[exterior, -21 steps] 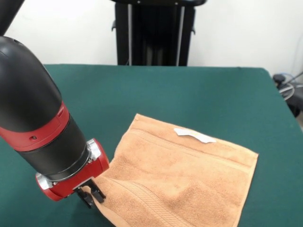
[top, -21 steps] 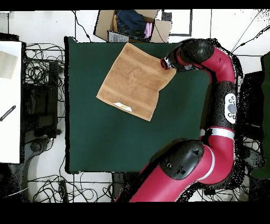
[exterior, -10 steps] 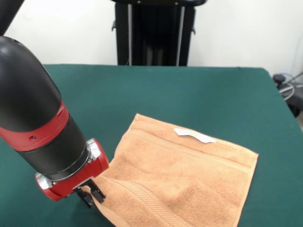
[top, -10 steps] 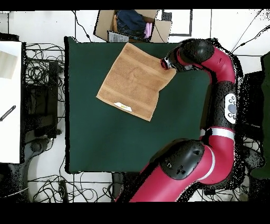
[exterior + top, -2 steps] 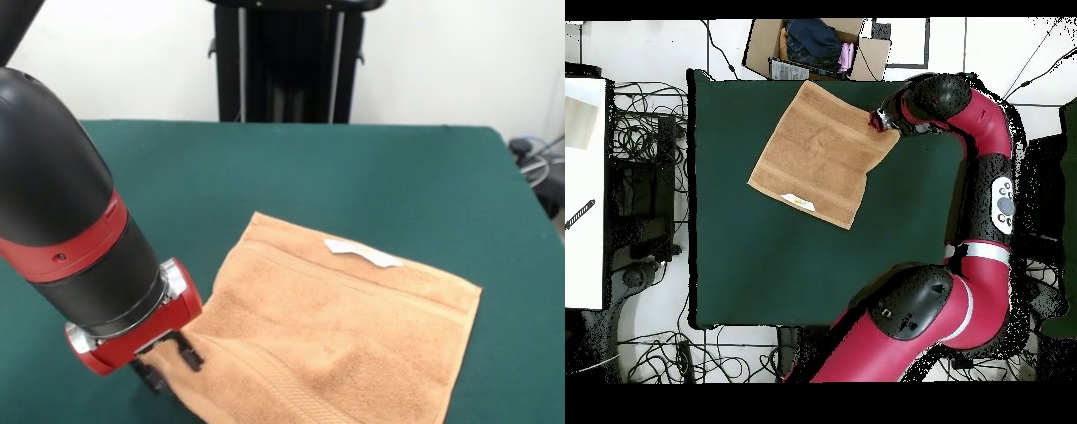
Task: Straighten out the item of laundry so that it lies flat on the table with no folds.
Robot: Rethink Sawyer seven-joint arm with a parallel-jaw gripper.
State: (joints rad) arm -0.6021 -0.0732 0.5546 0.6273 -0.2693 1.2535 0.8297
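The item of laundry (image 5: 340, 331), an orange-tan towel with a white tag (image 5: 362, 253), lies spread on the green table (image 5: 353, 177), and its nearest part runs off the picture's bottom edge. My gripper (image 5: 169, 366) hangs low at the towel's left corner. Its two fingers stand apart, open, with the corner's edge between them. In the overhead view the towel (image 5: 823, 152) lies as a tilted square near the table's top edge, and the gripper (image 5: 876, 120) sits at its right corner.
An open cardboard box (image 5: 815, 45) with clothes stands just beyond the table's edge, close to the towel. Cables lie on the floor around the table (image 5: 765, 260). A white desk (image 5: 585, 190) is off to one side.
The gripper's fingers have spread apart at the towel's corner; earlier they were close together on it. The arm and the towel have hardly moved.
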